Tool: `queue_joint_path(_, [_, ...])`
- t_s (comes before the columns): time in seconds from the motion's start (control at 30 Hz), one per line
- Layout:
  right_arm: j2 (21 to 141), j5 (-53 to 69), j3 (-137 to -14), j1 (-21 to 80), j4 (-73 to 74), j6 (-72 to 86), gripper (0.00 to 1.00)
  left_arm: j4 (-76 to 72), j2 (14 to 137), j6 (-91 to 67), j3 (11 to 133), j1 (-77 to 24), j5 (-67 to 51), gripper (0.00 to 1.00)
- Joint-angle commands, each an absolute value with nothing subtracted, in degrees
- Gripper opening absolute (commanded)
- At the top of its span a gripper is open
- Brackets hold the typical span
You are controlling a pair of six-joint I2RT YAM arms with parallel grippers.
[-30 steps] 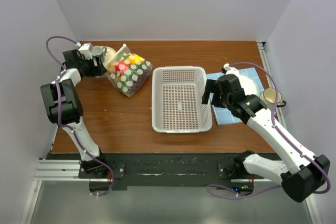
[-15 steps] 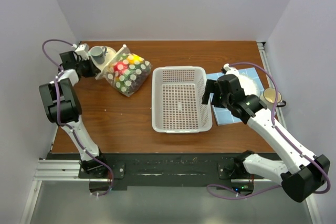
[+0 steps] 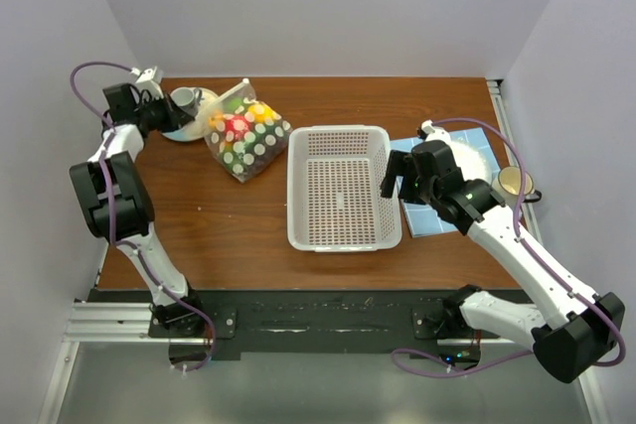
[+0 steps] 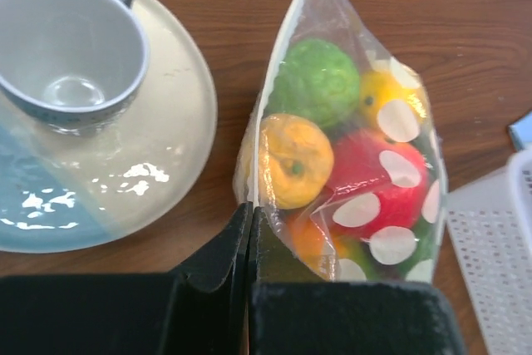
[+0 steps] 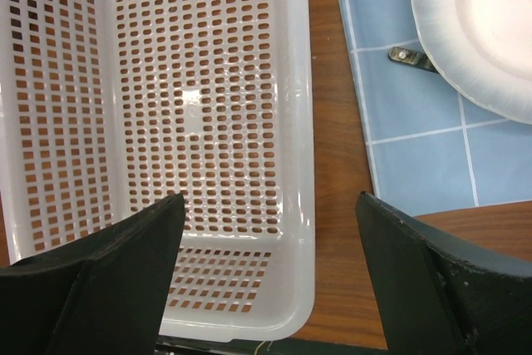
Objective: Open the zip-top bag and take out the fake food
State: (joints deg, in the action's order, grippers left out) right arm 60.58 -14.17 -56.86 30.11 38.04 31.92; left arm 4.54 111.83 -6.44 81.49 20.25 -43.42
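Pretty sure this is a robotics lab test cell: plain pale walls (image 3: 328,7) boxing in a wooden desk (image 3: 224,230), left arm (image 3: 111,196) and right arm (image 3: 517,245) bolted to a metal rail (image 3: 104,322), purple cables (image 3: 89,66) looping around.

The left arm (image 3: 111,194) is raised from its base at the near left, folded at the elbow and stretched to the far left corner, with the wrist turned to the right. The left gripper (image 4: 249,214) is seen with its black fingers pressed flat together (no gap is visible between them), and an edge of the zip-top bag (image 4: 357,147) is pinched in that seam. The right arm (image 3: 517,245) is extended from the near right base diagonally toward the middle of the scene, the forearm sloped up and to the left. The right gripper (image 5: 270,205) is pointed downward, its jaws spread wide, and nothing is held between them.
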Motion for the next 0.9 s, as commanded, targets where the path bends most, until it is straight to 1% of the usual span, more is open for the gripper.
queue_joint_path(0.0, [59.7,-13.5,-57.3,30.5,35.7,31.3,0.88,6.7,104.8,-11.2,90.1,19.9,-52.2,0.0])
queue_joint_path(0.13, [62.4,-10.1,-57.4,30.5,29.6,29.8,0.88,17.4,101.8,-7.8,101.8,17.6,-59.4,0.0])
queue_joint_path(0.17, [63.1,-7.8,-57.8,30.5,27.9,29.4,0.89,22.5,101.3,-5.0,104.0,16.9,-60.5,0.0])
queue_joint_path(0.23, [66.2,-5.1,-59.6,30.6,23.1,28.2,0.91,28.1,100.5,-1.9,110.0,16.8,-63.7,0.0])
queue_joint_path(0.27, [67.5,-3.9,-60.5,30.6,21.9,27.7,0.91,34.9,100.6,-0.3,112.0,16.8,-64.8,0.0])
queue_joint_path(0.3, [69.0,-1.2,-61.6,30.7,19.4,27.1,0.92,39.2,101.0,6.5,116.1,16.8,-65.7,0.0])
queue_joint_path(0.37, [73.2,1.8,-64.9,30.8,16.6,25.8,0.93,49.3,101.2,14.6,119.6,16.8,-65.8,0.0])
queue_joint_path(0.43, [75.7,7.4,-67.3,31.2,11.5,25.0,0.94,54.9,100.8,19.8,119.7,16.8,-65.4,0.0])
queue_joint_path(0.47, [78.1,8.9,-67.8,31.5,9.4,24.9,0.94,59.2,100.5,24.0,118.4,16.5,-65.2,0.0])
queue_joint_path(0.57, [81.9,11.8,-70.7,33.8,4.1,23.3,0.95,64.5,97.6,30.9,113.8,16.1,-64.1,0.0])
queue_joint_path(0.63, [84.6,11.7,-72.2,35.7,2.1,21.7,0.96,63.4,96.0,31.8,110.7,15.4,-61.4,0.0])
queue_joint_path(0.7, [85.9,11.6,-73.0,36.6,1.9,21.5,0.96,53.9,93.3,27.7,104.2,14.0,-55.7,0.01])
queue_joint_path(0.73, [86.0,11.6,-73.0,36.7,1.9,21.9,0.96,49.8,92.6,25.9,101.9,13.4,-53.4,0.06])
queue_joint_path(0.77, [85.8,11.3,-72.5,36.9,1.8,22.1,0.96,41.8,92.4,22.9,98.1,12.6,-51.1,0.24])
queue_joint_path(0.83, [84.3,10.4,-70.6,37.7,1.6,21.8,0.97,34.9,93.9,19.1,96.2,12.4,-44.9,0.39])
queue_joint_path(0.87, [83.6,9.2,-69.8,38.0,1.4,21.5,0.97,30.2,97.1,15.6,96.5,12.7,-43.1,0.56])
